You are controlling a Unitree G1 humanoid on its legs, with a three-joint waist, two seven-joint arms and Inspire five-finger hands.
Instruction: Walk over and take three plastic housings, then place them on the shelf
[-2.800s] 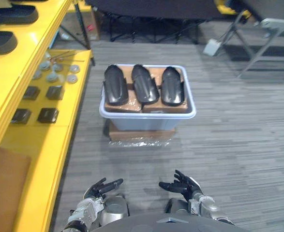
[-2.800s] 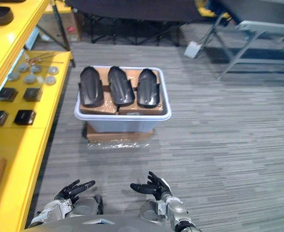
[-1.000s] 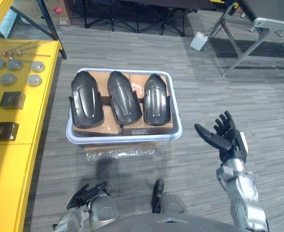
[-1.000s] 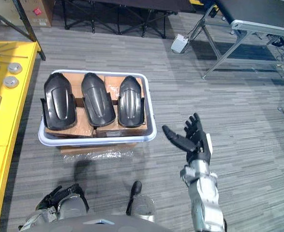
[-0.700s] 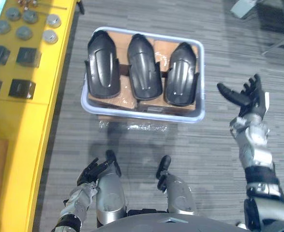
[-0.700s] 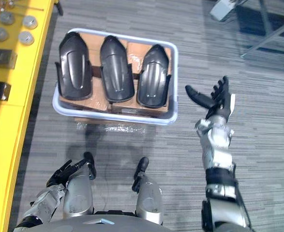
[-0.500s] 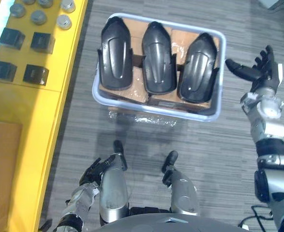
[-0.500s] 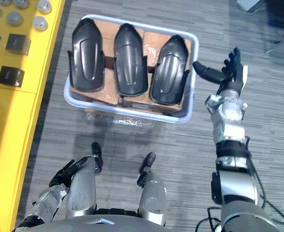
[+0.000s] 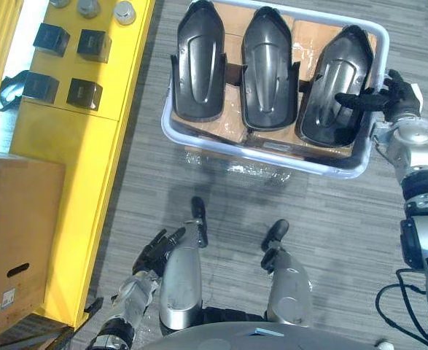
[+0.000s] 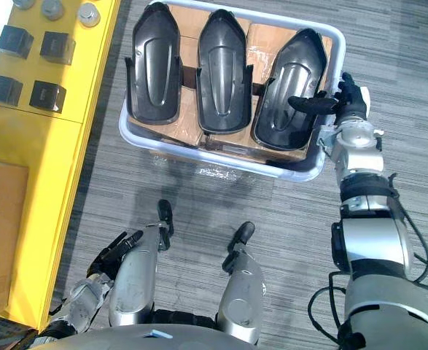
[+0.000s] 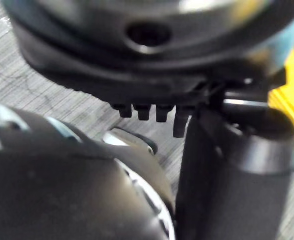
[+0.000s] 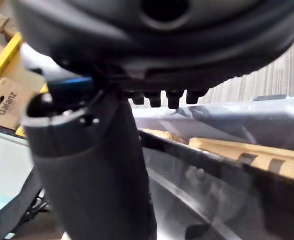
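Three black plastic housings lie side by side on cardboard in a pale bin [image 9: 167,125] on the floor: the left housing [image 9: 197,62], the middle housing [image 9: 270,69] and the right housing [image 9: 337,91]. My right hand [image 9: 393,97] is at the bin's right rim, open, with its thumb stretched over the right housing's edge. In the right wrist view the thumb [image 12: 96,165] stands over the housing's dark surface [image 12: 197,190]. Down by my side hangs my left hand [image 9: 154,251], open and holding nothing.
A yellow shelf [image 9: 90,146] runs along the left, close to the bin. It carries small black blocks [image 9: 84,93], silver discs [image 9: 125,11] and a brown cardboard box [image 9: 17,233]. Grey plank floor lies around the bin.
The camera has come closer and now looks down steeply. My right hand has gone from low in front of my body to the bin's right rim, thumb over the right housing. The left hand stays low.
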